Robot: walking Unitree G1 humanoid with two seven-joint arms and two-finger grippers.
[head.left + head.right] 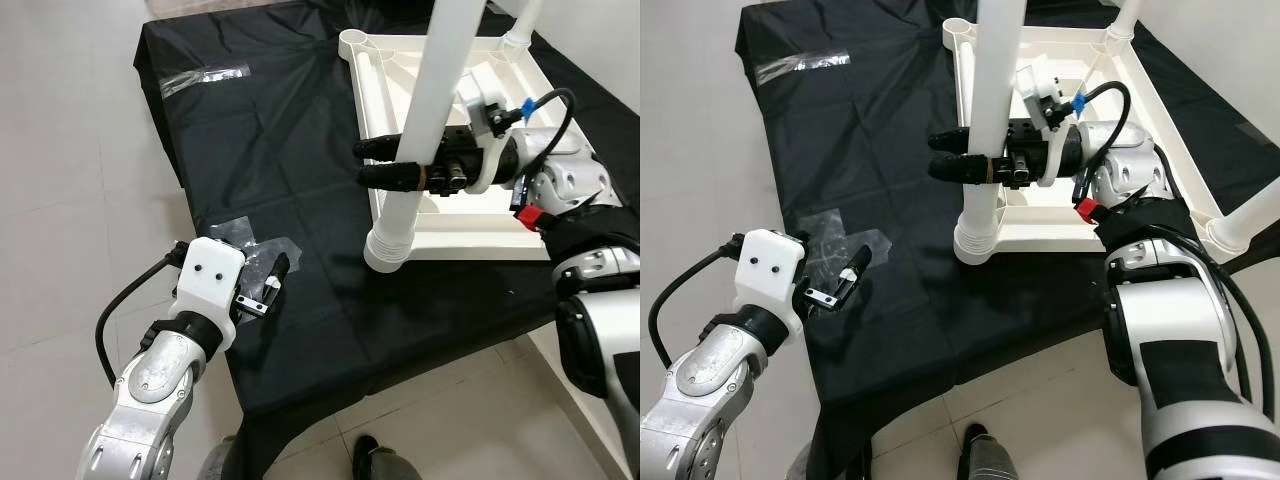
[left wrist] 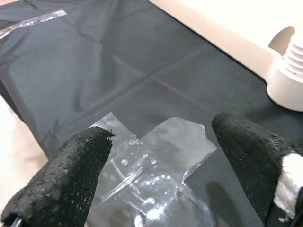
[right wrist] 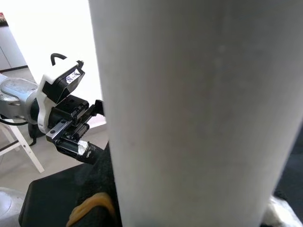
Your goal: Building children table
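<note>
An upturned white table top (image 1: 468, 243) lies on a black cloth (image 1: 270, 140). A white table leg (image 1: 432, 100) stands tilted at its near left corner, its ribbed foot (image 1: 390, 248) resting at the rim. My right gripper (image 1: 366, 164) is shut on this leg low down, one black finger on each side; the leg (image 3: 189, 109) looms close in the right wrist view. My left gripper (image 1: 276, 279) hovers open over a crumpled clear plastic wrapper (image 2: 151, 156) near the cloth's front left edge, with nothing between its fingers (image 2: 71, 175).
Another white leg (image 1: 524, 26) stands at the far corner and one more (image 1: 1248, 216) at the right. A clear plastic strip (image 1: 205, 78) lies at the cloth's back left. Pale tiled floor (image 1: 70, 200) surrounds it. A dark shoe (image 1: 374, 460) is by the front edge.
</note>
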